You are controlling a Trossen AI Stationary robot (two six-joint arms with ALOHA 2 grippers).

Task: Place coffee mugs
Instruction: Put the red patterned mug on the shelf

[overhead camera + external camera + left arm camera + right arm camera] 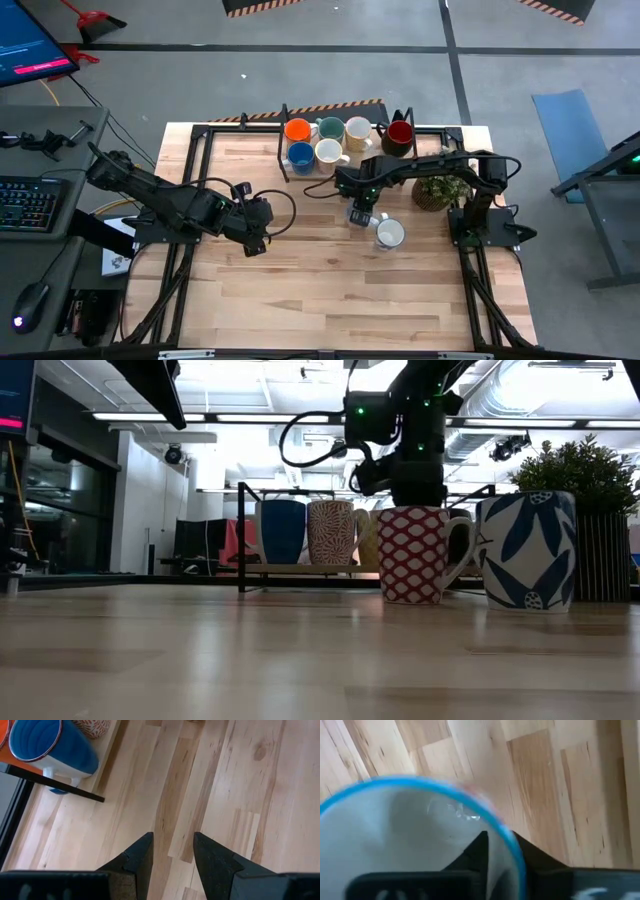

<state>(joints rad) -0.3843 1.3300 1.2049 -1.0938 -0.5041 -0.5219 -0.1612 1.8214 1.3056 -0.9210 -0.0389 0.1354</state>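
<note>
Blue-rimmed mug (415, 840) fills my view; my right pincer (502, 852) clamps its rim. Next, lift it toward the rack (283, 150). Left pincer (172, 852) waits apart.

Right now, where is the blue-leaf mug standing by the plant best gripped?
The rim wall, from straight above: the leaf mug stands upright, mouth open, with the plant and the red-patterned mug close by. The right tool, over that mug, is nearest; the left tool waits far off.
</note>
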